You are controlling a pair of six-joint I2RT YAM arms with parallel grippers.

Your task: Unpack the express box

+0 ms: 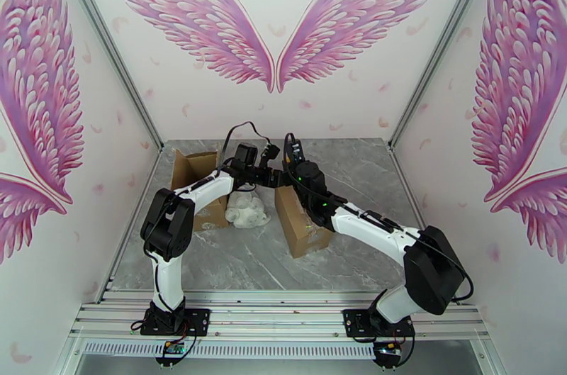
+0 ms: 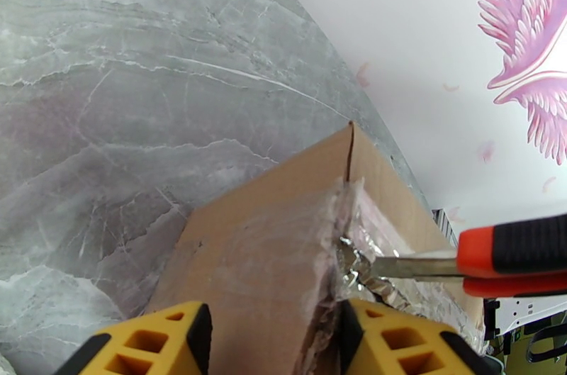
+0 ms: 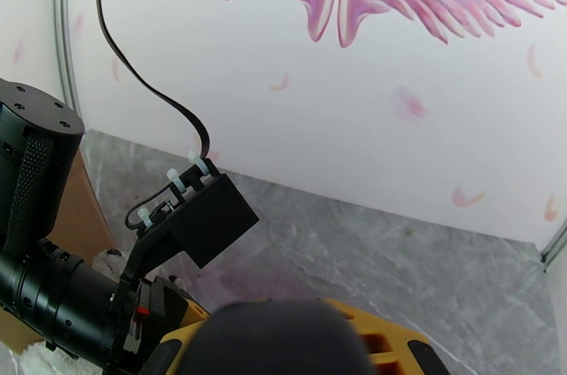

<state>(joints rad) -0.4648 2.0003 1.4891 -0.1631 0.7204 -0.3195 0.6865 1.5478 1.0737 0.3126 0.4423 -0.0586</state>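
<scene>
The express box (image 1: 303, 226) is brown cardboard lying on the grey table, with a separate open box to the left and a white bundle (image 1: 246, 212) between the two boxes. In the left wrist view, the box's top (image 2: 255, 256) has wrinkled clear tape (image 2: 354, 256) along its edge. My left gripper (image 2: 273, 309) is open, its yellow fingers (image 2: 170, 341) standing either side of that taped edge. My right gripper (image 1: 292, 161) is shut on an orange and black utility knife (image 2: 510, 252). The knife's blade (image 2: 407, 267) pokes into the tape.
The two wrists meet over the middle of the table (image 1: 234, 263), close together. The left arm's wrist and camera mount (image 3: 202, 217) sit right beside my right gripper (image 3: 280, 330). Pink-winged walls (image 1: 276, 29) close in the back and sides.
</scene>
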